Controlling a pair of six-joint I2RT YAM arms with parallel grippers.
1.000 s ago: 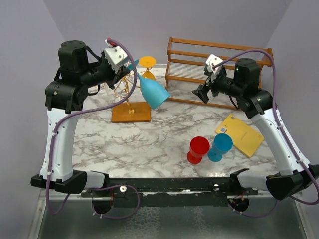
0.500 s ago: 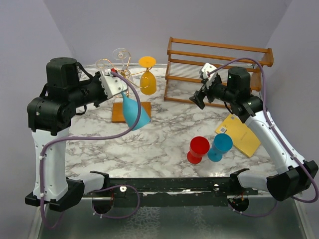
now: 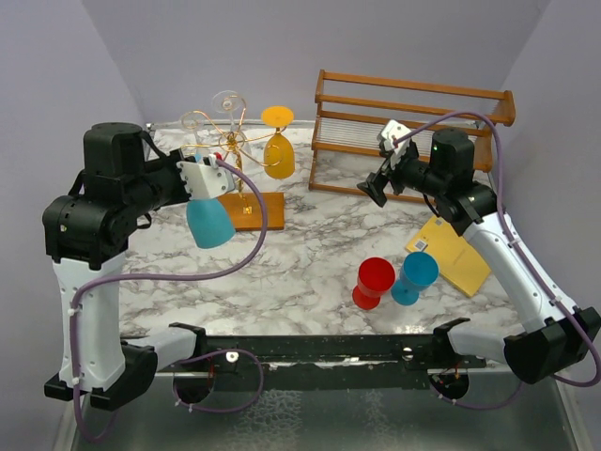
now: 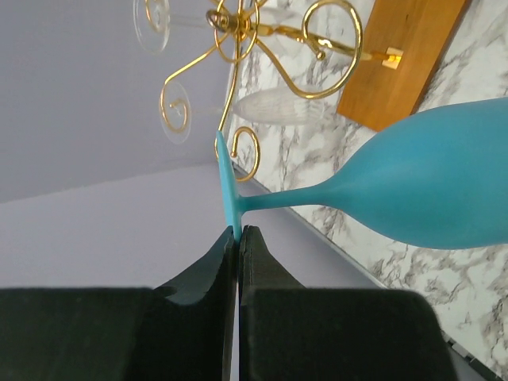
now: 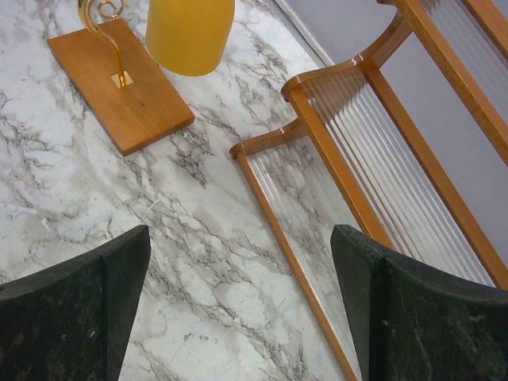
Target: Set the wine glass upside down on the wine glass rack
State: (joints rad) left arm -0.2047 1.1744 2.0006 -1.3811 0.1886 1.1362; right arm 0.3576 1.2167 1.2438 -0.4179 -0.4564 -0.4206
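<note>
My left gripper (image 3: 201, 165) is shut on the foot rim of a teal wine glass (image 3: 209, 222), whose bowl hangs down just left of the rack's wooden base (image 3: 255, 210). In the left wrist view the thin teal foot (image 4: 227, 182) is pinched between my closed fingers (image 4: 262, 270) and the bowl (image 4: 444, 186) stretches to the right. The gold wire wine glass rack (image 3: 228, 141) carries a yellow glass (image 3: 278, 152) upside down and clear glasses (image 3: 228, 101). My right gripper (image 3: 375, 190) hovers open and empty before the slatted shelf; its wrist view shows the yellow glass (image 5: 190, 32) and rack base (image 5: 119, 83).
A brown wooden slatted shelf (image 3: 413, 117) stands at the back right. A red glass (image 3: 375, 281) and a second teal glass (image 3: 415, 276) sit near the front centre. A yellow pad (image 3: 454, 254) lies to their right.
My left arm has pulled back and to the left with the teal glass, whose bowl swung from pointing right to hanging down. The right arm lowered slightly and stayed open.
</note>
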